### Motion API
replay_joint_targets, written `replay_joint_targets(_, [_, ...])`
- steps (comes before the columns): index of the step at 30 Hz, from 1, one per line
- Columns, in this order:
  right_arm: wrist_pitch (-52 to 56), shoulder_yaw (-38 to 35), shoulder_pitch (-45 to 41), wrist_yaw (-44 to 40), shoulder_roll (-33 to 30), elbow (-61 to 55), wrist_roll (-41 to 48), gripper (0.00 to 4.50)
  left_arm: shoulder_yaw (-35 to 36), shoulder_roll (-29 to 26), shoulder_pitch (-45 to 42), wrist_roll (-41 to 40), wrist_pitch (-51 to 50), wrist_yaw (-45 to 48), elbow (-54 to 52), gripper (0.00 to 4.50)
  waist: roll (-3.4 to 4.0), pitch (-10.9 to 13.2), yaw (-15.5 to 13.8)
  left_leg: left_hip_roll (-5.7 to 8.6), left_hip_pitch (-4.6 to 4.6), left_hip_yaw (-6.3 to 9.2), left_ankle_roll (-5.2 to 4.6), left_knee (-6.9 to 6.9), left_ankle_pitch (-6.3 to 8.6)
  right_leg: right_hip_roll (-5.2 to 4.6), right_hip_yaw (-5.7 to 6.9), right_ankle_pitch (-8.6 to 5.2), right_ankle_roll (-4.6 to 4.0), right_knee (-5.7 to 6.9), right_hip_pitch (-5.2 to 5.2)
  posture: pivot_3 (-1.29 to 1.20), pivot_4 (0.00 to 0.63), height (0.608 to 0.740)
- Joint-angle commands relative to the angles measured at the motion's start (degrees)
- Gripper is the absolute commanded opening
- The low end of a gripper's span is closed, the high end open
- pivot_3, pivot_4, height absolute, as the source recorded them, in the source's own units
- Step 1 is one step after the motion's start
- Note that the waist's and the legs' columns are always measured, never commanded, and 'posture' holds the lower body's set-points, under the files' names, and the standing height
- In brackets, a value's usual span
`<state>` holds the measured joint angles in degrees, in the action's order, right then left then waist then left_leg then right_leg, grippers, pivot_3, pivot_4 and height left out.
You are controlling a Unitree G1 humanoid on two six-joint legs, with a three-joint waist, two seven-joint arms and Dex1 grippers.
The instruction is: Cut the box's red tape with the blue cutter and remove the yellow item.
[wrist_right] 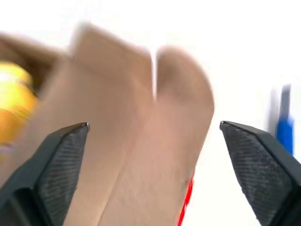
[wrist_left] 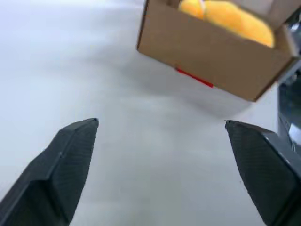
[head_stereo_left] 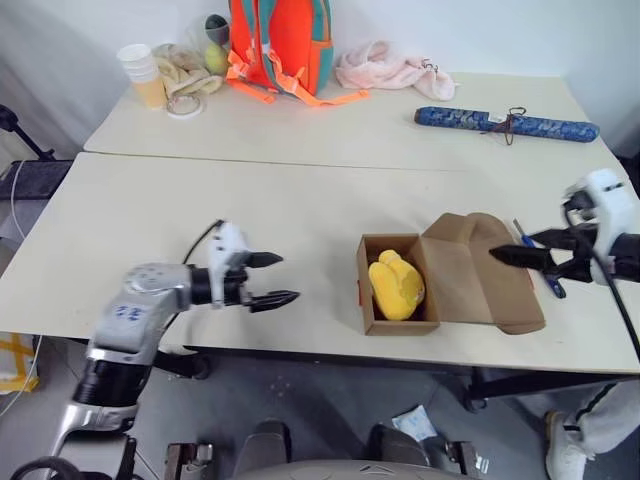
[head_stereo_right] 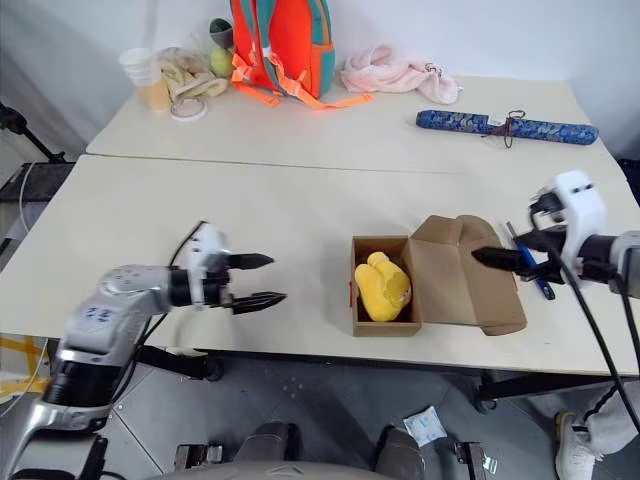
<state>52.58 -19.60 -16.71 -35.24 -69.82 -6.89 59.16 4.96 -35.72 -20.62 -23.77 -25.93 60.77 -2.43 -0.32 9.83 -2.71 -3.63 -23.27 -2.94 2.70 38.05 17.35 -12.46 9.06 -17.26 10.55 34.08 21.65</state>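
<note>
The brown box (head_stereo_left: 390,318) stands open near the table's front edge, its lid flap (head_stereo_left: 478,272) folded out flat to the right. The yellow item (head_stereo_left: 397,286) lies inside it. Strips of red tape (wrist_left: 194,77) show on the box's left wall and on the flap's edge (wrist_right: 186,202). My left gripper (head_stereo_left: 290,278) is open and empty over the table, left of the box and pointing at it. My right gripper (head_stereo_left: 508,247) is open and empty above the flap's right end. The blue cutter (head_stereo_left: 553,286) lies on the table just under the right gripper.
At the back of the table are a long blue patterned roll (head_stereo_left: 505,122), an orange backpack (head_stereo_left: 280,40), a pink cloth (head_stereo_left: 385,68) and stacked cups (head_stereo_left: 140,72). A person's shoe (head_stereo_left: 568,448) stands on the floor at the front right corner.
</note>
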Motion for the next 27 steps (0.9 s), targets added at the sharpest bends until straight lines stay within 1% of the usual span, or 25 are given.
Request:
replay_joint_targets(1, [-10.6,-8.7,3.8,-10.5,2.7,-3.1,-4.5,4.5,7.0,-0.8,2.7,-3.5,7.6,2.6,1.0,4.45,0.0,0.0,0.1,-0.01,0.04,0.0,0.0,0.01,0.0,0.0,-0.01,0.0,0.0,0.0,-0.03,0.0,0.15,0.74])
replay_joint_targets(2, [-13.0,-9.4,5.1,-12.4,3.6,-3.9,-6.2,4.5,8.7,-1.1,3.4,-3.8,8.9,2.6,2.0,4.45,-0.01,0.0,0.1,0.0,0.04,0.0,0.0,0.01,0.0,0.0,-0.01,0.0,0.0,0.0,-0.04,0.0,0.15,0.74])
replay_joint_targets(3, [-18.3,-9.6,6.6,-15.7,4.8,-4.8,-9.3,4.5,10.1,-2.8,4.9,-3.4,9.6,3.5,3.5,4.45,-0.01,0.0,0.2,-0.02,0.04,0.0,0.0,0.02,0.0,0.01,-0.01,0.0,0.0,0.01,-0.05,0.0,0.15,0.74])
replay_joint_targets(5, [-27.8,-9.4,9.3,-24.5,6.9,-5.9,-13.3,4.5,12.2,-8.1,9.1,-1.7,10.6,6.8,8.4,4.49,-0.01,0.0,0.4,-0.03,0.07,0.0,0.0,-0.01,0.0,0.02,-0.01,0.0,0.0,0.02,-0.06,0.0,0.15,0.74])
replay_joint_targets(6, [-28.9,-9.7,10.2,-27.7,7.6,-5.9,-13.0,4.5,13.1,-10.4,10.9,-1.2,11.2,8.0,11.1,4.49,-0.01,0.0,0.9,-0.04,0.13,-0.01,0.0,-0.08,0.0,0.03,-0.01,0.0,0.0,0.02,-0.05,0.0,0.15,0.74])
replay_joint_targets(7, [-31.9,-9.7,10.8,-28.9,8.8,-6.5,-14.5,4.5,14.5,-11.7,11.9,-1.7,11.6,8.6,13.5,4.49,0.0,0.0,1.3,-0.04,0.18,-0.04,0.0,-0.12,0.0,0.02,-0.01,0.0,0.0,0.01,-0.05,0.0,0.15,0.74])
replay_joint_targets(10, [-35.5,-12.2,15.4,-31.8,11.2,-8.2,-16.7,4.5,17.6,-14.8,13.0,-2.9,12.6,9.8,18.7,4.49,-0.01,0.0,1.3,-0.04,0.19,-0.05,0.0,-0.13,0.0,0.02,-0.01,0.0,0.0,0.01,-0.05,0.0,0.15,0.74])
replay_joint_targets(12, [-35.7,-14.9,18.3,-31.5,13.0,-9.0,-16.7,4.5,18.6,-15.5,12.2,-3.8,11.7,9.9,18.9,4.49,-0.05,0.0,0.9,-0.04,0.18,-0.02,0.0,-0.09,0.0,0.01,0.0,0.0,0.0,0.05,-0.09,0.0,0.15,0.74])
replay_joint_targets(13, [-36.4,-15.6,19.0,-31.1,13.9,-9.5,-17.1,4.5,18.6,-15.7,11.6,-5.1,9.4,10.1,17.6,4.49,-0.06,0.0,0.7,-0.03,0.16,-0.02,0.0,-0.06,0.0,-0.01,0.0,0.0,0.0,0.03,-0.1,0.0,0.15,0.74])
replay_joint_targets(14, [-36.4,-15.9,19.7,-30.7,14.4,-10.1,-17.2,4.5,18.0,-16.4,11.6,-7.7,3.9,11.0,14.8,4.49,-0.06,0.0,0.5,-0.03,0.16,-0.03,0.0,-0.03,0.01,-0.01,0.0,0.0,0.01,0.03,-0.13,0.0,0.15,0.74])
replay_joint_targets(17, [-36.4,-16.1,21.8,-28.9,17.3,-13.0,-17.3,4.5,12.4,-15.3,6.8,-10.9,-4.0,9.6,4.4,4.49,-0.06,0.0,0.2,-0.04,0.21,-0.02,0.0,0.0,0.01,0.0,-0.02,0.0,0.01,0.13,-0.14,0.0,0.15,0.74])
replay_joint_targets(19, [-36.7,-16.1,23.0,-28.7,18.2,-14.5,-17.6,4.5,7.7,-13.4,0.2,-12.2,-9.8,7.3,0.5,4.49,-0.06,0.0,-0.2,-0.04,0.21,-0.01,0.01,0.06,0.01,0.0,-0.05,0.0,0.01,0.2,-0.14,0.0,0.15,0.74])
replay_joint_targets(20, [-36.7,-16.3,23.2,-28.8,18.1,-14.8,-17.7,4.5,3.6,-11.6,-5.5,-12.0,-13.6,5.9,-0.8,4.49,-0.06,0.0,-0.4,-0.04,0.21,0.0,0.01,0.1,0.0,0.0,-0.05,0.0,0.01,0.23,-0.15,0.0,0.15,0.74])
replay_joint_targets(21, [-36.0,-16.9,23.5,-29.8,17.0,-14.6,-17.5,4.5,-1.3,-9.6,-12.2,-11.7,-17.4,5.7,-1.7,4.49,-0.06,0.0,-0.6,-0.03,0.21,0.0,0.0,0.14,0.01,0.0,-0.06,0.01,0.01,0.25,-0.17,0.0,0.15,0.74])
replay_joint_targets(22, [-35.4,-17.2,23.6,-30.5,16.2,-14.4,-17.3,4.5,-4.6,-8.3,-16.8,-11.4,-20.0,5.8,-2.0,4.49,-0.1,0.0,-0.8,-0.02,0.2,-0.01,0.0,0.18,0.01,0.0,-0.07,0.01,0.01,0.26,-0.17,0.0,0.15,0.74])
replay_joint_targets(25, [-33.1,-17.9,23.1,-32.3,13.5,-13.8,-16.0,4.5,-13.0,-4.2,-29.0,-10.7,-28.3,5.7,-1.1,4.49,-0.15,0.0,-0.2,-0.02,0.21,-0.03,-0.01,0.2,0.02,0.0,-0.07,0.01,0.02,0.28,-0.18,0.0,0.15,0.74])
replay_joint_targets(27, [-32.5,-17.3,22.2,-33.3,11.9,-13.6,-16.1,4.5,-19.8,-0.9,-35.5,-6.7,-26.8,6.7,0.5,4.49,-0.15,0.0,0.5,-0.02,0.27,-0.04,-0.01,0.05,0.02,0.02,-0.07,0.01,0.02,0.29,-0.13,0.0,0.15,0.74])
